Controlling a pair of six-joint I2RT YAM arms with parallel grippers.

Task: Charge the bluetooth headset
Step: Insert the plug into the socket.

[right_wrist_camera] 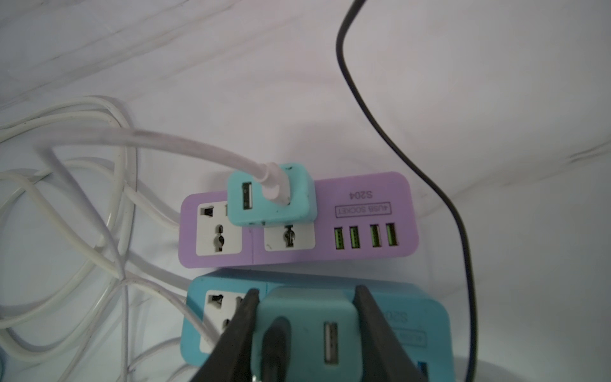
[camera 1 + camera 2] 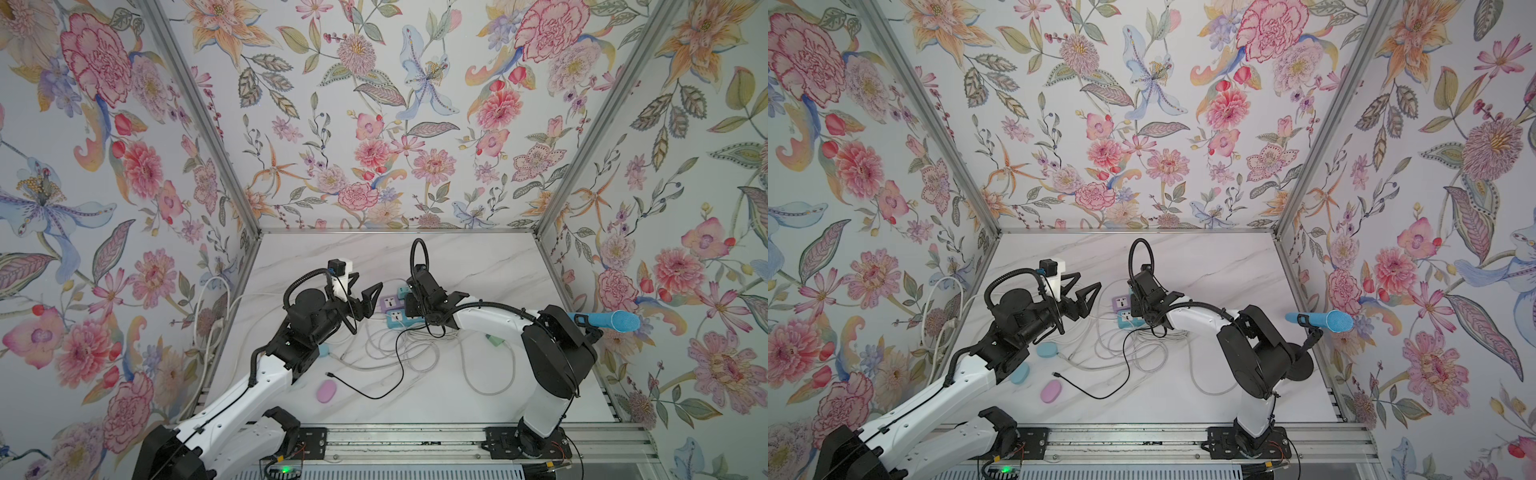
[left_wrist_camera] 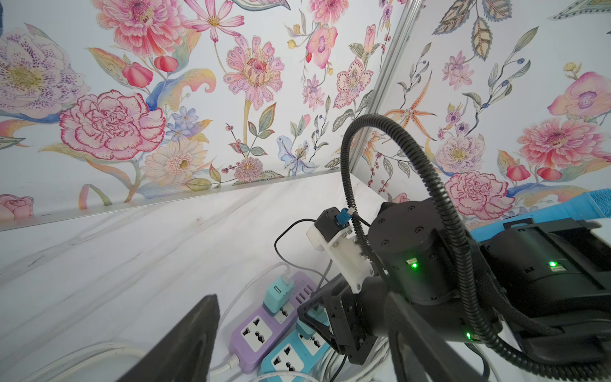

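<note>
The right hand (image 1: 305, 291) is clamping the teal adapter (image 1: 304, 334); the left hand (image 2: 369, 279) is hanging wide open, nearer the pink headset case (image 2: 326, 391) lying on the worktop (image 2: 478, 270) toward its base (black cable plug (image 2: 329, 375) beside it).

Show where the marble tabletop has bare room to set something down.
Bare: far white marble tabletop strip between floral back wall and purple power strip; the front strip beside the pink oval case. Crowded: the middle, with tangled white cables.
</note>
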